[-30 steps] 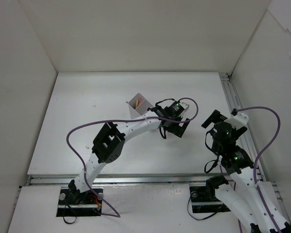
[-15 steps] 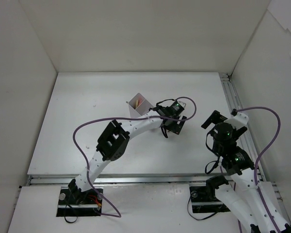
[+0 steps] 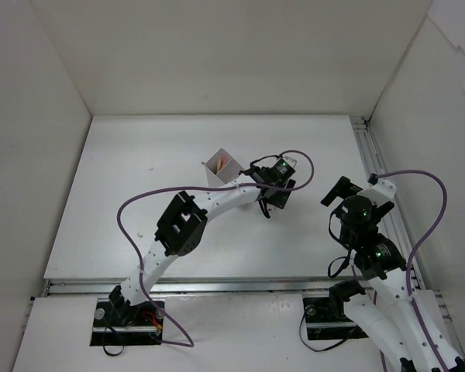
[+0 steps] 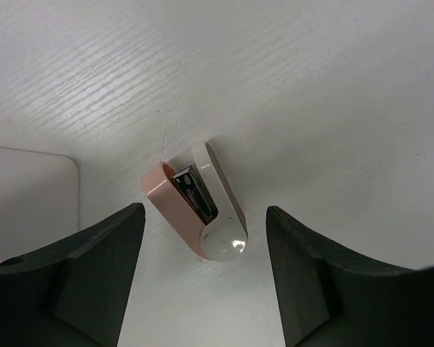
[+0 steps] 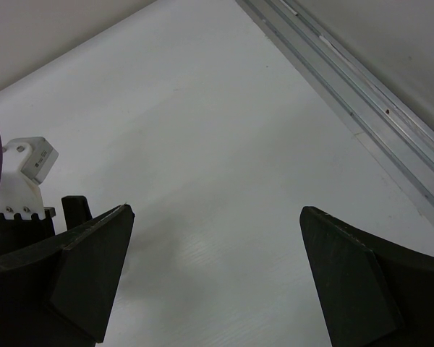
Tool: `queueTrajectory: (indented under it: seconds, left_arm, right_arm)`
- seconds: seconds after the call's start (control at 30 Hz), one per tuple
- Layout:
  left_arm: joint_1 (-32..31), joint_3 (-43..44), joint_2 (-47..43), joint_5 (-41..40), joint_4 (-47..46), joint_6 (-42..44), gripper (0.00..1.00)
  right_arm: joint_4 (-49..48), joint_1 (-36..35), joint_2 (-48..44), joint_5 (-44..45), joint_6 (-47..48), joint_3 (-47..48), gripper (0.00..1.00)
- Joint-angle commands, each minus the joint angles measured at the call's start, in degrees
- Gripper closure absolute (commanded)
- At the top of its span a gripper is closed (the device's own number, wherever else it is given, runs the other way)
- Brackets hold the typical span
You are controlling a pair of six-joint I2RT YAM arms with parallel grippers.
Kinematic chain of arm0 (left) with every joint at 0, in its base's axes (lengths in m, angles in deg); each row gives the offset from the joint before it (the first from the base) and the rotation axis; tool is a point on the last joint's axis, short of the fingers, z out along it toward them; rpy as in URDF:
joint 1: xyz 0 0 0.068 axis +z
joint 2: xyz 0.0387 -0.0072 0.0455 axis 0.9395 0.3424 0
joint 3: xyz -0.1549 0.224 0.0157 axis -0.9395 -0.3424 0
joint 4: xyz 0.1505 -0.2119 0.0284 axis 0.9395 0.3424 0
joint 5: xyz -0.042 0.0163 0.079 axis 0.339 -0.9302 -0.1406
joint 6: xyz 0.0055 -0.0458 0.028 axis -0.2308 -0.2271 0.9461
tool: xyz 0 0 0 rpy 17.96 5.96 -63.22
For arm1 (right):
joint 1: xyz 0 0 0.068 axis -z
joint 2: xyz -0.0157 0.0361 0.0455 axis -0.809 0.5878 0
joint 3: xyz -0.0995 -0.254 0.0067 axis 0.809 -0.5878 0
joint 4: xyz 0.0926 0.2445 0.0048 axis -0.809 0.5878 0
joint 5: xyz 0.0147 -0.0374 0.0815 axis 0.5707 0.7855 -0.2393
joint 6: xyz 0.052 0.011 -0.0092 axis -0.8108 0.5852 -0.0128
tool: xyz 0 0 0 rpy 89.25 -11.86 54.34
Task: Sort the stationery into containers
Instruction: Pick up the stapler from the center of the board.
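the left arm reaches out over the middle of the desk (image 3: 124, 194), and its left end effector (image 4: 204, 217) hangs straight above a small pink-and-white piece (image 4: 197, 210). the fingers are partly open, one on either side, and not touching it. it looks lined up to drop and close across the narrow width, which i'd guess is why the wrist sits so squarely over it. the piece lies flat on the desk, its rounded white end toward five o'clock and its pink end toward ten o'clock. with metal showing in the slot, it looks more like a mini stapler than an eraser.

from above, the wrist hides most of the piece; only the left wrist view shows it whole. the overhead view gives the layout instead: the container (image 3: 215, 178) stands near the arm's wrist, at about ten o'clock from it, with something pinkish inside. the pale rounded corner at nine o'clock in the left wrist view is probably that box.

the right end effector (image 5: 213, 217) waits well apart at three o'clock, parted wide and carrying nothing, over bare desk beside the rail (image 5: 362, 123).
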Motion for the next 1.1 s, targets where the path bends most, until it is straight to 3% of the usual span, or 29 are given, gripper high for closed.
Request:
queueTrajectory:
  seconds: [0.0,0.3,0.5,0.6,0.63,0.73,1.07]
  left_arm:
    - [0.9,1.3,-1.3,-2.1,-0.2,-0.6,0.37]
    - [1.4,2.5,0.7,0.2,-1.7,-0.4,0.39]
    - [1.4,3.3,1.6,2.1,-2.1,0.1,0.56]
    - [1.4,2.8,0.7,1.5,-1.7,0.5,0.73]
    - [1.4,2.2,-0.1,1.3,-1.7,0.8,0.82]
    - [1.4,-1.5,-5.6,1.3,-3.6,2.7,0.87]
    - [-0.5,-16.4,-23.8,-4.1,-8.1,14.7,0.88]
  right_arm:
    - [-2.2,0.5,0.3,0.5,0.4,0.5,0.02]
    - [-2.2,0.4,0.6,0.7,0.2,0.6,0.02]
    - [-2.2,0.4,1.0,0.7,0.2,0.5,0.02]
    - [-2.2,0.3,0.7,0.5,0.2,0.5,0.02]
    - [-2.2,0.3,0.6,0.5,0.2,0.5,0.02]
    - [-2.3,0.3,0.3,0.3,0.2,0.5,0.02]
    - [-2.3,0.5,0.5,0.2,0.5,0.6,0.02]
